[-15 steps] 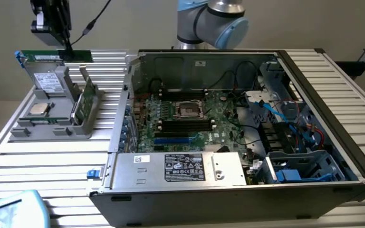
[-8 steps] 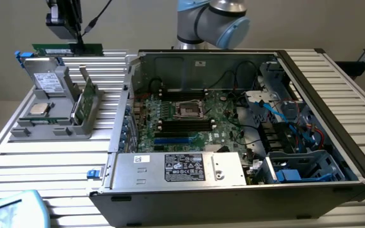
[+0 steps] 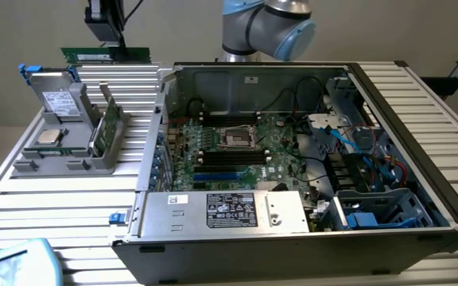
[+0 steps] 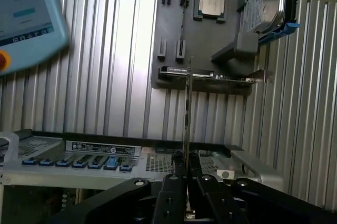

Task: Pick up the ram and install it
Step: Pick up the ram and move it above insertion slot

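Note:
The ram, a narrow green stick, hangs level above the far left of the ribbed table, and my gripper is shut on its upper edge. In the wrist view the ram appears edge-on as a thin line running out from between the black fingers of the gripper. The open computer case lies to the exterior view's right of the gripper. Its green motherboard shows black memory slots near the processor socket.
A grey holder on the table's left carries a hard drive, a silver processor chip and an upright card. A blue teach pendant lies at the front left corner. The power supply box fills the case's near side.

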Robot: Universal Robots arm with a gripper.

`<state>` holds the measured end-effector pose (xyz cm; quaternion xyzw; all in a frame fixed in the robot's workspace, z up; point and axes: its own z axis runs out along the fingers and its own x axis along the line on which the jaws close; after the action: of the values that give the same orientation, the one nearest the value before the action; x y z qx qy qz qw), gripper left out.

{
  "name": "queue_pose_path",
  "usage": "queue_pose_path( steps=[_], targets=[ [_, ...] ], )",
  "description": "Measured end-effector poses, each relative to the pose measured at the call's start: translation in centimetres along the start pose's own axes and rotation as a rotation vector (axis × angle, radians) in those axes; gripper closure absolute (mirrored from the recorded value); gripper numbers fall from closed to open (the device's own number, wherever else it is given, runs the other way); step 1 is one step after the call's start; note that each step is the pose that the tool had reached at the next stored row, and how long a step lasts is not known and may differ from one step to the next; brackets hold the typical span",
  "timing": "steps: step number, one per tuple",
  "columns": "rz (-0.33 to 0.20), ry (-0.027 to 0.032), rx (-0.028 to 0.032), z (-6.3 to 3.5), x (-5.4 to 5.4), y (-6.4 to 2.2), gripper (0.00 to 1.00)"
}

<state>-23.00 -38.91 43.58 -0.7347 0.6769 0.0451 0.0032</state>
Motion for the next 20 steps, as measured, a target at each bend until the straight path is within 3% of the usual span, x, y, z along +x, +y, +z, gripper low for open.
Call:
queue_pose_path(
  steps=[13,20],
  targets=[
    [0.000,-0.0013,0.0000,-2.38,0.5,-5.68,0.86],
    [0.000,-0.0014,-0.0011,-3.19,0.8,-8.81,0.86]
  ],
)
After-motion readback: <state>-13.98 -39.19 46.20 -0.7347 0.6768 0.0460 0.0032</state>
